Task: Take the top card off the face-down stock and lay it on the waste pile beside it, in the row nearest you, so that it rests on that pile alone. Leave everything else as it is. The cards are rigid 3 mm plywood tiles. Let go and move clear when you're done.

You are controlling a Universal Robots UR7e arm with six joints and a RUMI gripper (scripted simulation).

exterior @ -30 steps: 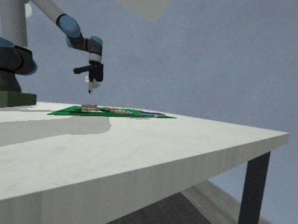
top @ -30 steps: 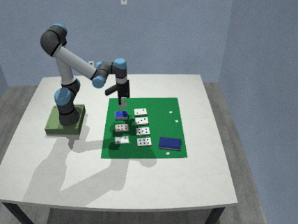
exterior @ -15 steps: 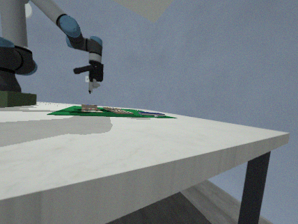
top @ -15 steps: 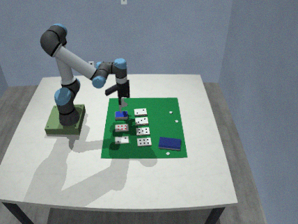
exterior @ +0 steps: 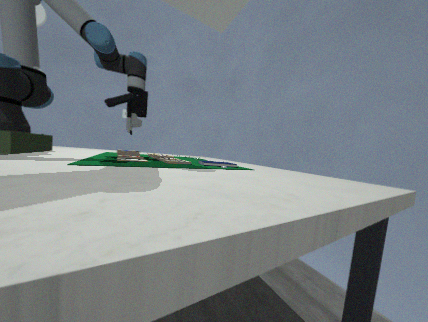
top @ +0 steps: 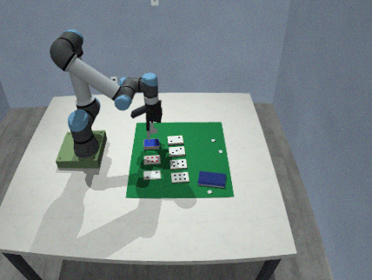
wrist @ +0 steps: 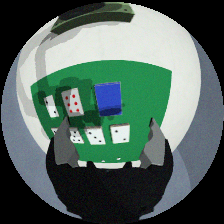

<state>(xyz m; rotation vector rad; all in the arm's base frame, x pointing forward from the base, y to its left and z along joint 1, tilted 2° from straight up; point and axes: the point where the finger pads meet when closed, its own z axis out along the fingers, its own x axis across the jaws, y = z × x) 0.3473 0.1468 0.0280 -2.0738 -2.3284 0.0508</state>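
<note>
A green mat holds the cards. In the column nearest the robot base, a blue face-down stock lies at the far end. A face-up card with red pips lies beside it, then a mostly white card. My gripper is open and empty, hovering above the blue stock without touching it. The side view shows the gripper well above the cards. In the wrist view the blue stock lies ahead of the open fingers, with the red-pip card to its left.
A second column of several face-up black-pip cards lies beside the first. A larger blue face-down stack sits at the mat's front right. Small white markers dot the mat's right side. The robot base stands left of the mat.
</note>
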